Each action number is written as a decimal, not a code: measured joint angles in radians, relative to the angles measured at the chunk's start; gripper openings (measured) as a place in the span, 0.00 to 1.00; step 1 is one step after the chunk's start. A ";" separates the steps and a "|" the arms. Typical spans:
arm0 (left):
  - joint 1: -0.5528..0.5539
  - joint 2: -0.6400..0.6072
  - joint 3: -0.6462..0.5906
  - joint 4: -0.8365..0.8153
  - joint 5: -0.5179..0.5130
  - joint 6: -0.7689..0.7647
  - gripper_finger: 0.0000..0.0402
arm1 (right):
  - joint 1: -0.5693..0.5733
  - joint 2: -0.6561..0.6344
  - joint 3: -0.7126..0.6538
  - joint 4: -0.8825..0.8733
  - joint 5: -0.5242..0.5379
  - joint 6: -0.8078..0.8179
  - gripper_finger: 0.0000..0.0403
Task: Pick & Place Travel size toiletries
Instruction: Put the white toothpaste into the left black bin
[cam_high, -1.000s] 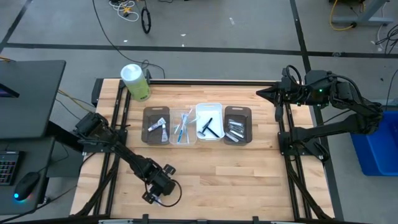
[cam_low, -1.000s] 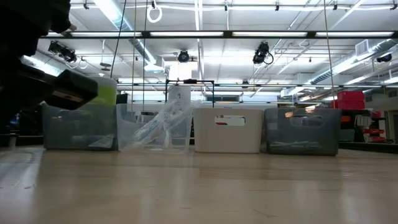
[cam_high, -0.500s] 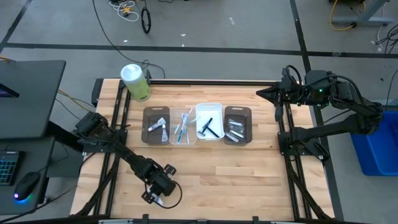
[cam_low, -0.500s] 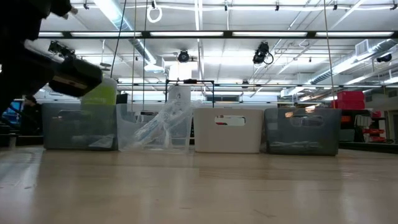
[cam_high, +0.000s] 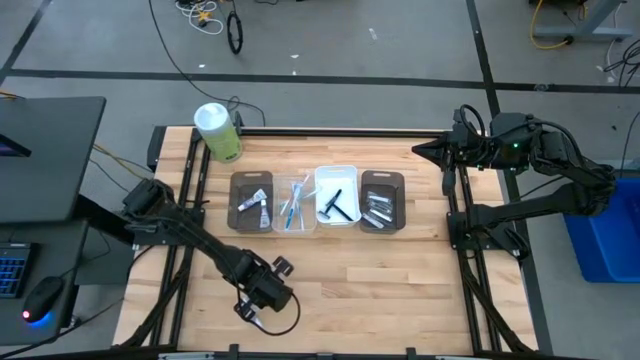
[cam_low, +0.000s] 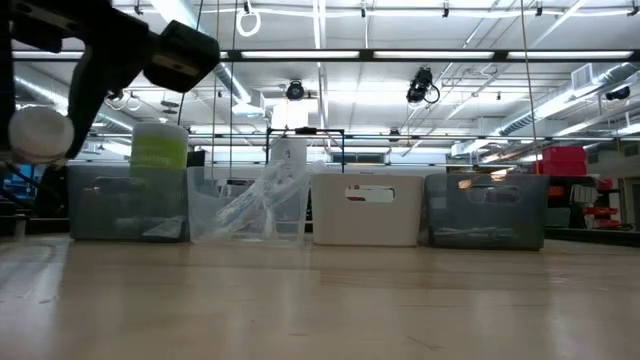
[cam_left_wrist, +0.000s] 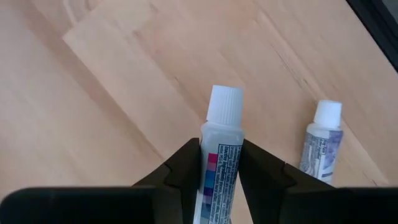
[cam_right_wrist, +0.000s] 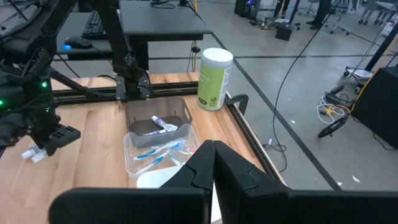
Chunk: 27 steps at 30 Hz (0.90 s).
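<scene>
Left wrist view: left gripper (cam_left_wrist: 221, 171) clamps a small white toothpaste tube (cam_left_wrist: 217, 168), ribbed cap, colored label, above the pale wood-grain table (cam_left_wrist: 93, 93). A second tube (cam_left_wrist: 322, 140) lies flat just beside. Farther back, four rectangular trays (cam_high: 317, 201) in a row. Right gripper (cam_right_wrist: 214, 163) clenched empty at the far right edge.

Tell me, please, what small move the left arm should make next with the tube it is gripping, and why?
Probably carry it toward the dark tray that already holds toothpaste. The left gripper is shut on a mini toothpaste tube and lifted off the table, near its front edge, short of the tray row. A second tube lies on the wood; the right gripper waits.
</scene>
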 joint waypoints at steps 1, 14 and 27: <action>0.004 0.000 0.002 -0.001 0.000 0.000 0.28 | 0.000 0.000 0.000 0.000 0.000 0.000 0.03; 0.077 0.000 0.070 -0.319 -0.100 0.076 0.28 | 0.000 0.000 0.000 0.000 0.000 0.000 0.03; 0.167 -0.001 0.152 -0.475 -0.105 0.140 0.28 | 0.000 0.000 0.000 0.000 -0.001 -0.010 0.03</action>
